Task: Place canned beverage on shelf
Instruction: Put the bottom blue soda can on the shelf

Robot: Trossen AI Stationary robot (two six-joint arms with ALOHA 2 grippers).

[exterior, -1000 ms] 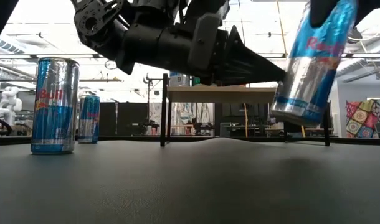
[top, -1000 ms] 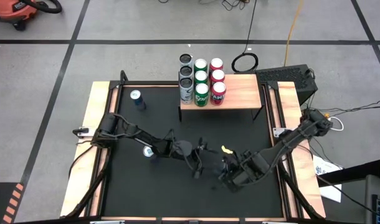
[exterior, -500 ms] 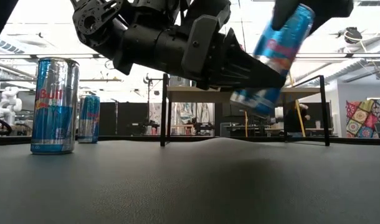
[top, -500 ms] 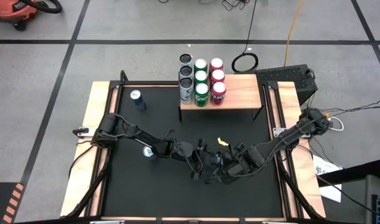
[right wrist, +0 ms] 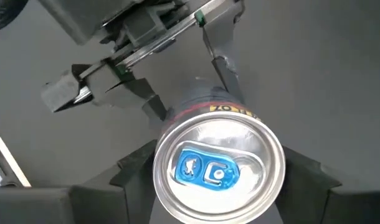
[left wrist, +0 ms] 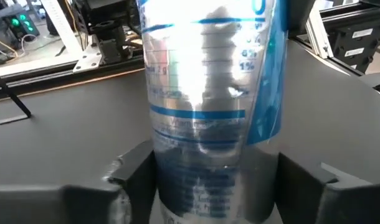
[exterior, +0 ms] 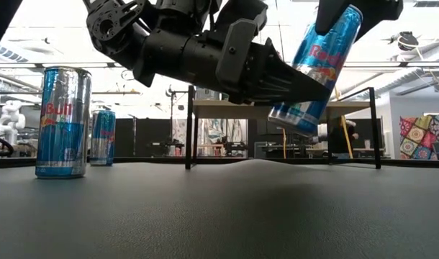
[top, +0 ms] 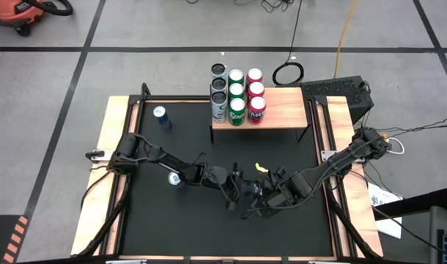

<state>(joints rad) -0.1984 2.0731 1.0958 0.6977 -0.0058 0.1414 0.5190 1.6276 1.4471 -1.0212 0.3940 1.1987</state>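
Both jaws held the tilted blue can (exterior: pixel 317 68) at frame centre: right gripper (right wrist: pixel 218 168) near its top, left gripper (left wrist: pixel 215 180) lower. It hung above the black table (top: pixel 172 213), below the shelf (top: pixel 282 110).

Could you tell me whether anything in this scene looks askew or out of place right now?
Yes: the blue can hangs tilted in mid-air over the table, clamped near its top by the right gripper, while the left gripper brackets its body. The other cans stand upright.

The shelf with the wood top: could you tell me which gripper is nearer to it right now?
Right, narrowly. The right gripper, shut on the blue can, hangs before the shelf; the left gripper meets that can from farther left.
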